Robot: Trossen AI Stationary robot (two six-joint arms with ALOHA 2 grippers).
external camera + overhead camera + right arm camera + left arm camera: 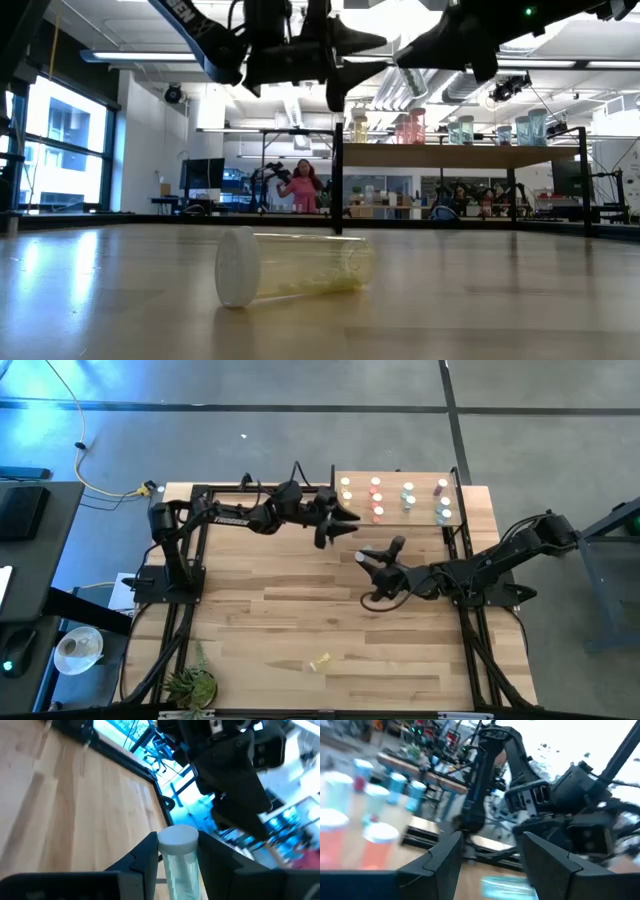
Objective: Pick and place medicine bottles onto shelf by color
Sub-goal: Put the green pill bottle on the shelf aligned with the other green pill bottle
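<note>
Right wrist view: the right gripper (pixel 176 857) grips a teal bottle (pixel 179 855) with a white cap, mid-table. Just beside the shelf (pixel 395 520), the left gripper (pixel 340 525) hangs spread and empty. Some lettering is legible on the left arm.

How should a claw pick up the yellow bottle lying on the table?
Grip the yellow bottle around the middle of its clear body, coming straight down from above. It lies on its side on the table with nothing beside it, so the round sides are open for the fingers, probably across its length, clear of the white cap.
</note>
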